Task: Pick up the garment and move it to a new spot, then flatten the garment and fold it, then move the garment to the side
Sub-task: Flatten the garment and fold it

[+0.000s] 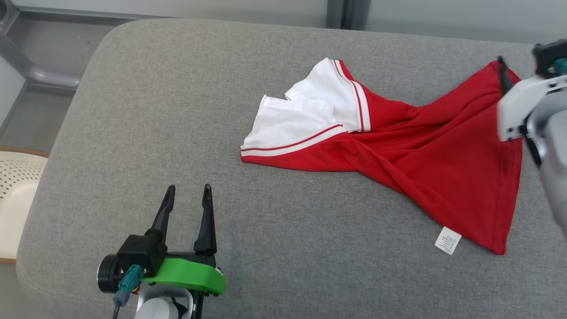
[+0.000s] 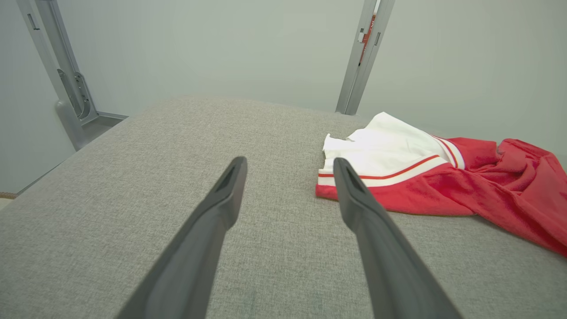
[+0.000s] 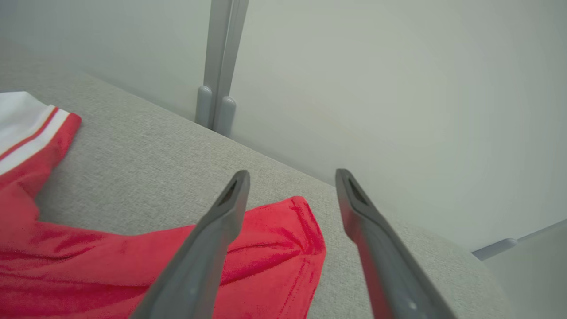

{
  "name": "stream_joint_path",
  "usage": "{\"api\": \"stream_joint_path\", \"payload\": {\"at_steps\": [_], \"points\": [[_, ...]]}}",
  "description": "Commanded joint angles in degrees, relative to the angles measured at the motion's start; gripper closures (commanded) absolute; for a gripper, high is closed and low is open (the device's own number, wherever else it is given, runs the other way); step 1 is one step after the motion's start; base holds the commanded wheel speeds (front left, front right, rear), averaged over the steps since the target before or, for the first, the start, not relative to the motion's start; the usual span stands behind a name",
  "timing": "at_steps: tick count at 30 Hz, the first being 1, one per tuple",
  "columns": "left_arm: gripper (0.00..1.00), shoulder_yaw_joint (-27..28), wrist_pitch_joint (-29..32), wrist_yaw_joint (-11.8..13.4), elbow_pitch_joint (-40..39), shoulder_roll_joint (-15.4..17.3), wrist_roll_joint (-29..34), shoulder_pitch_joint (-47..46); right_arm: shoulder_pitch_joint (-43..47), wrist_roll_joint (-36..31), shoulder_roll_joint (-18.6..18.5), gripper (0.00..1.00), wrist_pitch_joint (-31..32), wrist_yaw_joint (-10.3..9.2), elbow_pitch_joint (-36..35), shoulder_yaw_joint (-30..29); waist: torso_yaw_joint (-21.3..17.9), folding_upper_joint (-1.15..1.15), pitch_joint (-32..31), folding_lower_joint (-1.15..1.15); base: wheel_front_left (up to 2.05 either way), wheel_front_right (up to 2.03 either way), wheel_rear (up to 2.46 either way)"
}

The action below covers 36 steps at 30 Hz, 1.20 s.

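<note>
Two dark fingers of the left end effector [image 1: 188, 188] stand spread apart, empty, over the near side of the grey fabric cushion [image 1: 177, 110]. Farther on, the crumpled red-and-white cotton garment [image 1: 421, 150] lies right of centre. At its far corner the right end effector [image 3: 292, 173] hovers, likewise spread.

Setting: looks like a lab test bay. Evidence: bare pale panel walls [image 2: 221, 44], grey metal frame posts [image 2: 365, 53] across the upper frame, one padded grey fabric table [image 1: 146, 133].
</note>
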Motion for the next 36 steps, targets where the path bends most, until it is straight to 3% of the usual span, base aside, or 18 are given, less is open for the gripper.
{"api": "stream_joint_path", "payload": {"at_steps": [1, 7, 12, 22, 34, 35, 36], "points": [[0.00, 0.21, -0.02, 0.28, 0.11, 0.13, 0.30, 0.59, 1.55, 1.24, 1.61, 0.00, -0.60, -0.08, -0.31, 1.38, -0.67, 0.00, -0.80, 0.00, 0.00, 0.00, 0.00], [0.00, -0.15, -0.02, -0.22, 0.00, 0.14, 0.23, 0.08, 4.05, 9.57, 8.20, 0.00, -0.65, -0.08, -2.53, 10.39, -0.08, 0.00, -0.75, 0.00, 0.00, 0.00, 0.00], [0.00, -0.71, -0.02, 0.01, -0.24, 0.13, -0.22, -0.73, 5.84, 19.57, 10.06, 0.00, 2.21, -0.08, -7.12, 19.58, 2.24, 0.00, 0.39, 0.00, 0.00, 0.00, 0.00], [0.00, -2.50, -0.02, 1.41, -0.70, 0.12, -3.10, -1.17, 6.49, 39.18, 2.73, 0.00, 10.89, -0.08, -16.90, 37.61, 8.37, 0.00, 1.66, 0.00, 0.00, 0.00, 0.00], [0.00, -4.07, -0.02, 2.43, -1.15, 0.13, -4.68, -1.34, 4.03, 50.97, 0.11, 0.00, 14.22, -0.08, -17.24, 46.29, 11.34, 0.00, 2.58, 0.00, 0.00, 0.00, 0.00], [0.00, -4.13, -0.02, 2.49, -1.10, 0.13, -4.69, -1.37, 3.76, 51.73, 0.23, 0.30, 14.23, -0.08, -16.87, 46.70, 11.48, 0.00, 2.58, 0.00, 0.00, 0.00, 0.00], [0.00, -4.18, -0.02, 2.54, -1.07, 0.13, -4.77, -1.37, 3.63, 52.36, 0.36, 0.51, 14.07, -0.08, -16.59, 46.91, 11.57, 0.00, 2.55, 0.00, 0.00, 0.00, 0.00]]}}
